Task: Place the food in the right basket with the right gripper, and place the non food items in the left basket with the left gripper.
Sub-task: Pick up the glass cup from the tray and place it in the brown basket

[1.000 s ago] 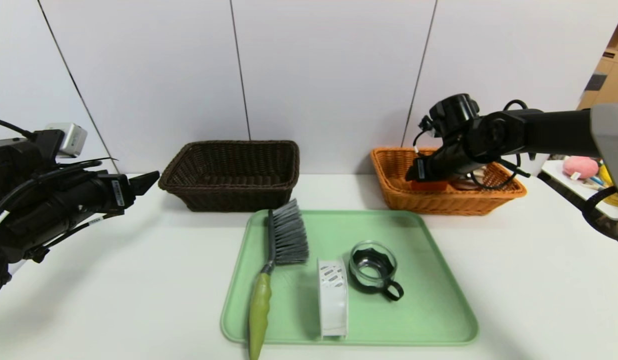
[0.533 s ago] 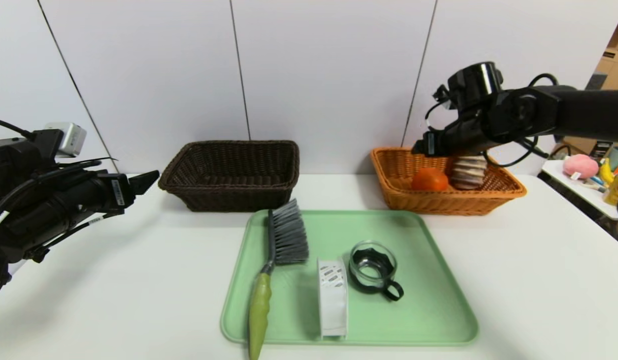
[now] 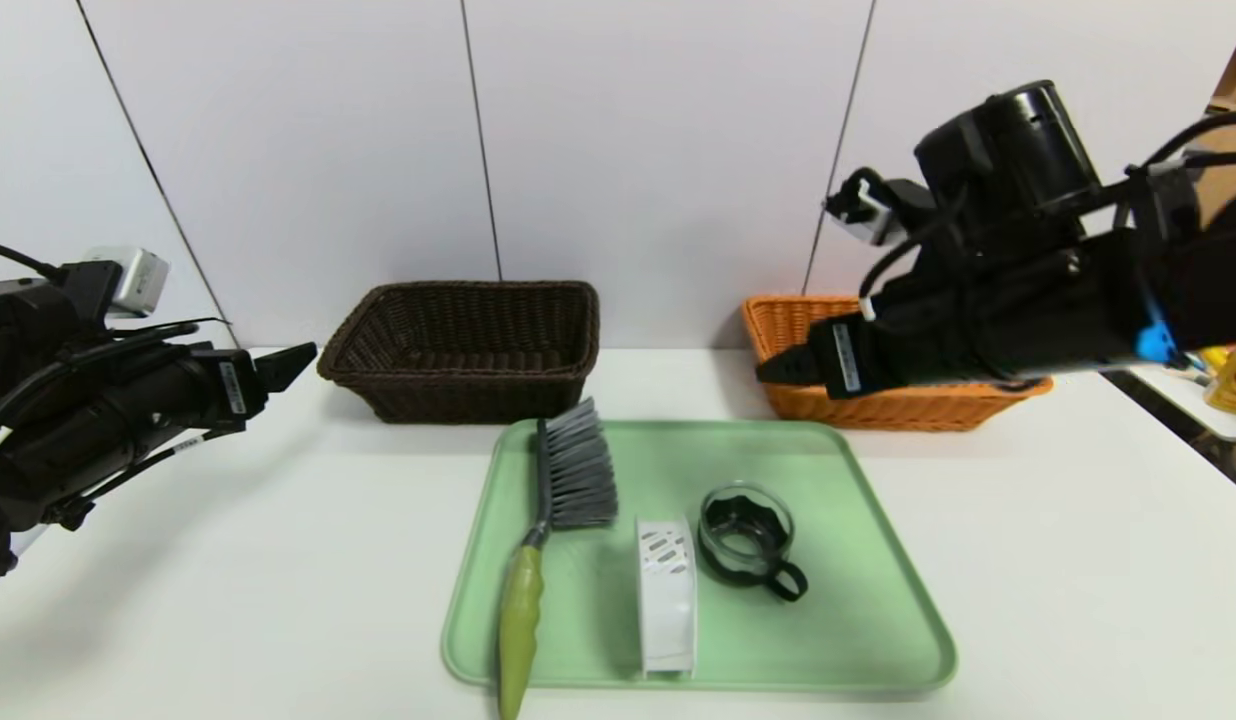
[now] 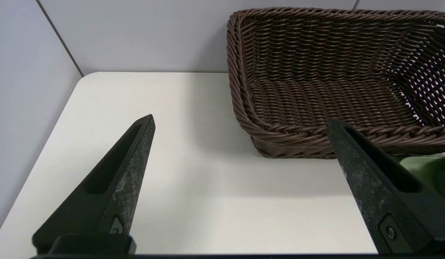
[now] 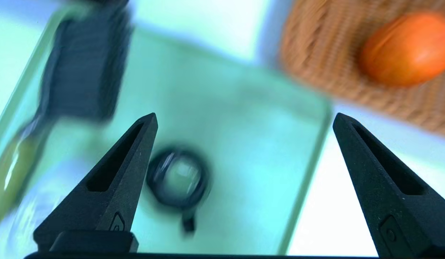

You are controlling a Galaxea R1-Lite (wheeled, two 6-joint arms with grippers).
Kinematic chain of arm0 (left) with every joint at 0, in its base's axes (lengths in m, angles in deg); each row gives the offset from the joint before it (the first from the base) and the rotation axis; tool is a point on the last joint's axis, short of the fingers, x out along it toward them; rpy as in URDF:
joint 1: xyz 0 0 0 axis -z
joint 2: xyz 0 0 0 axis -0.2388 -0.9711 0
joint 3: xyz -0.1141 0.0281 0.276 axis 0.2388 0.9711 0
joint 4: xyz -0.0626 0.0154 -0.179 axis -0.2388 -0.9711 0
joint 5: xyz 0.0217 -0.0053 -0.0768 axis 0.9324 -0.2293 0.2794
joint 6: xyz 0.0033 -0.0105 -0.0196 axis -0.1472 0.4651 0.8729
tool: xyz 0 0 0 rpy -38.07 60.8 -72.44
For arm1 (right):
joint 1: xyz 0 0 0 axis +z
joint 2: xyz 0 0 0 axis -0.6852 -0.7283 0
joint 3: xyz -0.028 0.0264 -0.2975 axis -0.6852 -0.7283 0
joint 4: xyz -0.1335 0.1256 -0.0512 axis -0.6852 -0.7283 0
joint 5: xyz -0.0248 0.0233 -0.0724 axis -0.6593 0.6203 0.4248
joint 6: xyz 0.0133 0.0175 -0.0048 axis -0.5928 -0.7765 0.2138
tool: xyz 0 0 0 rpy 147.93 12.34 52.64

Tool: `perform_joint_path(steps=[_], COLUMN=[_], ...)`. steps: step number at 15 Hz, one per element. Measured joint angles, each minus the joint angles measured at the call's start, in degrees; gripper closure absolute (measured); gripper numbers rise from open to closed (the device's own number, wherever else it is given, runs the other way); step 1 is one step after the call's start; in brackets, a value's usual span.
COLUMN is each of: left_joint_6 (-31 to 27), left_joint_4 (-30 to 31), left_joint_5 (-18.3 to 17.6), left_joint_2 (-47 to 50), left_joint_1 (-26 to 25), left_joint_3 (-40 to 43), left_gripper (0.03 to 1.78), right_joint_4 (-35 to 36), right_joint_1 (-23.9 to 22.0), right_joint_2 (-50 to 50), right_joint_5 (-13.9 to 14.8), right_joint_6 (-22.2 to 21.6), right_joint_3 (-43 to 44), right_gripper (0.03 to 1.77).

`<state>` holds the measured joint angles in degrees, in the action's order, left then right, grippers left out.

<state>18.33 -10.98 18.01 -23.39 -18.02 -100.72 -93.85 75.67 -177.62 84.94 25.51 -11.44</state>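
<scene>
The green-handled brush (image 3: 575,465), the white spool (image 3: 666,595) and the glass cup (image 3: 746,530) lie on the green tray (image 3: 858,620). My right gripper (image 3: 783,368) hangs open and empty in front of the orange-tan basket (image 3: 878,408), above the tray's far right corner. In the right wrist view the gripper (image 5: 244,122) is open over the tray (image 5: 244,90), with the cup (image 5: 177,178) below and the orange fruit (image 5: 406,48) inside the basket (image 5: 316,64). The striped roll is hidden. My left gripper (image 3: 293,362) is open left of the dark basket (image 3: 458,345).
The left wrist view shows the open fingers (image 4: 136,162) over bare table beside the dark basket (image 4: 334,72), which holds nothing. Wall panels stand close behind both baskets. A side table with small objects (image 3: 1233,385) sits at the far right.
My right arm has risen out of the orange-tan basket and swung toward the tray, now covering the fruit and roll in the head view. The left arm has not moved.
</scene>
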Motion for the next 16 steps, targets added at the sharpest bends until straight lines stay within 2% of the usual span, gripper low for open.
perform_joint_path(steps=[2,4,6,9,11,13,16], left_joint_6=[0.0,-0.2,-0.2,-0.1,-0.1,-0.2,-0.3], left_joint_4=[0.0,0.0,0.0,2.1,4.5,5.3,5.3], left_joint_5=[0.0,0.0,0.0,0.0,0.0,0.0,0.0], left_joint_2=[0.6,0.9,1.1,1.2,1.1,1.1,1.2], left_joint_1=[0.0,0.0,0.0,0.0,0.0,0.0,0.0], left_joint_3=[0.7,1.2,1.7,3.2,4.6,5.4,6.0], left_gripper=[0.12,0.12,0.12,0.12,0.12,0.12,0.12], right_joint_4=[2.8,8.7,17.4,34.6,45.7,53.4,58.9], right_joint_1=[2.7,3.7,4.0,3.9,3.9,3.8,3.7], right_joint_2=[7.5,14.3,20.4,27.2,29.6,30.5,30.5], right_joint_5=[-0.2,-0.3,-0.3,-0.8,-3.3,-5.9,-6.8], right_joint_6=[0.4,1.5,3.3,5.6,6.1,5.9,4.8], right_joint_3=[-11.4,-23.1,-35.5,-52.1,-59.2,-63.6,-67.4], right_gripper=[0.11,0.11,0.11,0.11,0.11,0.11,0.11])
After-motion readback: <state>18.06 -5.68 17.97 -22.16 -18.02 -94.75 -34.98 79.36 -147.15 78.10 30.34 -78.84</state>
